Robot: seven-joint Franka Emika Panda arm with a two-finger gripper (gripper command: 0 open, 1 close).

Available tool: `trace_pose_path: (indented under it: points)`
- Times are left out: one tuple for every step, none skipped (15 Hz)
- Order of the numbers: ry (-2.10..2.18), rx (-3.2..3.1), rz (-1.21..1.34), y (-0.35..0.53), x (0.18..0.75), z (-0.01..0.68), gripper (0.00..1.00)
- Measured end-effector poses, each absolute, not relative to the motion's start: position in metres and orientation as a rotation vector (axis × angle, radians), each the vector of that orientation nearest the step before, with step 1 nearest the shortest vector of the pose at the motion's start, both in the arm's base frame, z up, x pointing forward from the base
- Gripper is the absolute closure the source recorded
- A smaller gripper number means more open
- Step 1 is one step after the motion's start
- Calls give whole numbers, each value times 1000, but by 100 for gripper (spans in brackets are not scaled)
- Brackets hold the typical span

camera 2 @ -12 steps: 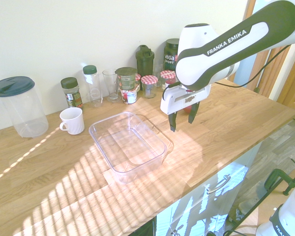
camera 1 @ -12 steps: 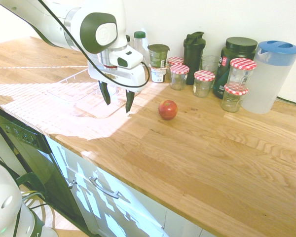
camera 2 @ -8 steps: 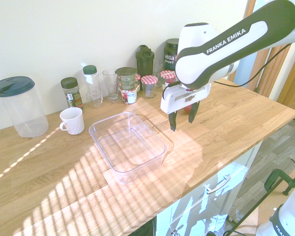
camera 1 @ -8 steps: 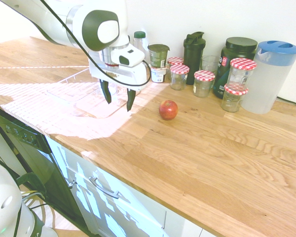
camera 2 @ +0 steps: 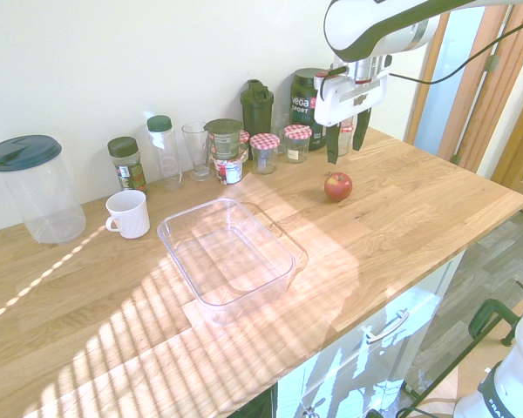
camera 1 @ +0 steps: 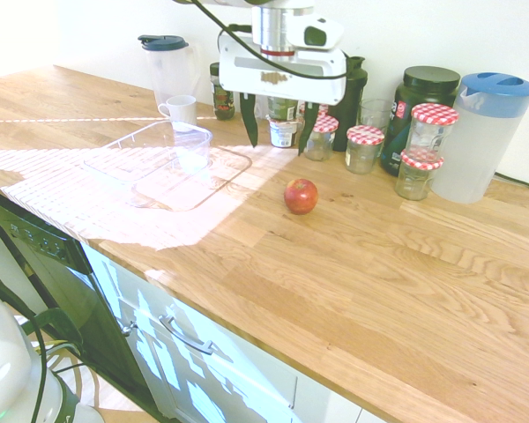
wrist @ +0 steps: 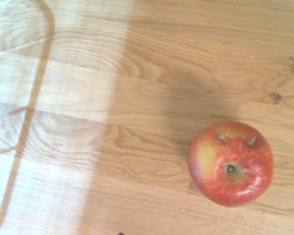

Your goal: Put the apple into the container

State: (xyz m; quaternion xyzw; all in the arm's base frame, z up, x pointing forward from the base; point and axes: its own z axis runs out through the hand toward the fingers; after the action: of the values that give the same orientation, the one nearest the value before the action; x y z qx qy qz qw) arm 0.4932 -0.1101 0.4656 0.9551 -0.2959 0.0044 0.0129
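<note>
The small red apple (camera 1: pixel 301 196) with a yellowish patch sits on the wooden counter, also seen in the second exterior view as the apple (camera 2: pixel 337 186) and close up in the wrist view as the apple (wrist: pixel 230 163). The container (camera 1: pixel 115 150), a wide shallow clear plastic tray, lies to the apple's left; in the second exterior view the container (camera 2: pixel 169 233) is empty. My gripper (camera 1: pixel 278 130) hangs open well above the counter, up and slightly left of the apple, holding nothing. From the other side the gripper (camera 2: pixel 346 144) sits above and behind the apple.
Along the back wall stand jars with red-checked lids (camera 1: pixel 365 147), a dark shaker bottle (camera 1: pixel 346 91), a dark tub (camera 1: pixel 421 107), a clear pitcher with a blue lid (camera 1: pixel 482 137), a white mug (camera 2: pixel 128 213) and another lidded pitcher (camera 2: pixel 32 188). The counter's front edge (camera 1: pixel 247 330) drops off to cabinets.
The arm has risen and swung away from beside the container toward the apple and the jars. The gripper stays open. The apple and container have not moved.
</note>
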Motion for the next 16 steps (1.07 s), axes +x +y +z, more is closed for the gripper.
trace_pose_path:
  points:
    - [-875, 2991, 21, -120, 499, 454, 0]
    - [-843, 2998, 18, -126, 503, 443, 0]
    - [-818, 3004, 16, -130, 506, 434, 0]
    - [-799, 3007, 9, -130, 509, 427, 0]
    - [-780, 3010, -8, -131, 511, 420, 0]
    - [-765, 3014, -23, -131, 512, 415, 0]
    - [-761, 3015, -32, -131, 513, 411, 0]
    - [-757, 3015, -32, -131, 514, 407, 0]
    - [-748, 3017, -28, -131, 516, 403, 0]
    - [-735, 3019, -23, -131, 518, 399, 0]
    - [-725, 3021, -27, -132, 520, 395, 0]
    - [-710, 3023, -30, -131, 521, 390, 0]
    - [-691, 3027, -33, -129, 522, 387, 0]
    - [-670, 3032, -31, -126, 523, 383, 0]
    - [-657, 3035, -21, -123, 525, 380, 0]
    - [-647, 3036, -11, -120, 526, 376, 0]
